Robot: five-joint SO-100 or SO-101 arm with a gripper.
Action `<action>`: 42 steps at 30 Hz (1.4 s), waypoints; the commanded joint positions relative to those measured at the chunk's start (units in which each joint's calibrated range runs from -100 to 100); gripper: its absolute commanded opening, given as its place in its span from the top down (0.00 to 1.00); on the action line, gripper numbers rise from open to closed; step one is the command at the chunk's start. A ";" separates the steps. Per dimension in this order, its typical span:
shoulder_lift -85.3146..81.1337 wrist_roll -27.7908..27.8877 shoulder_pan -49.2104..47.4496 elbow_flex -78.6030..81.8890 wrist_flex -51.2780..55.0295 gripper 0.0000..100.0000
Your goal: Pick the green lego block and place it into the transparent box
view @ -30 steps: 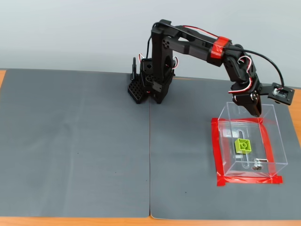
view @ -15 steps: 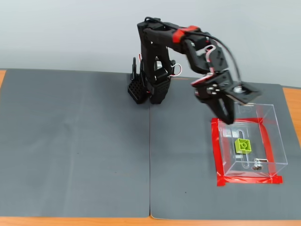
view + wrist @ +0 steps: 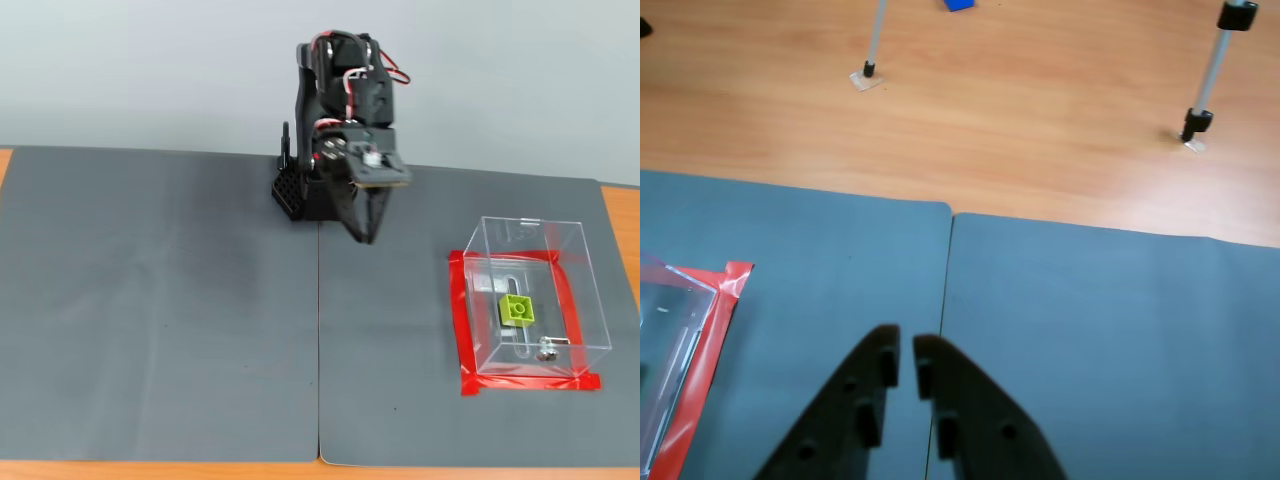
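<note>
A hobby or lab robotics bench: a wooden tabletop (image 3: 1040, 110) covered by two grey mats (image 3: 150, 310) under a plain pale wall (image 3: 120, 70), with thin metal stand legs (image 3: 1212, 70) and a red-taped (image 3: 465, 330) spot marking a fixed position.

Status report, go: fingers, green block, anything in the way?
Gripper shut, empty, folded back near the base. Green lego block sits inside the transparent box. Nothing in the way on the mat.
</note>
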 commanded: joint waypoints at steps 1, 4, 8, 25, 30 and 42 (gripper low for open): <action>-6.03 0.02 1.77 4.44 -0.46 0.98; -9.16 0.23 1.77 7.43 -0.46 0.98; -13.32 0.28 1.85 12.67 -0.46 0.98; -36.55 0.28 1.17 47.05 -0.55 0.98; -42.31 -0.08 1.10 55.82 -0.63 0.98; -42.57 -0.14 -1.88 67.13 0.15 0.98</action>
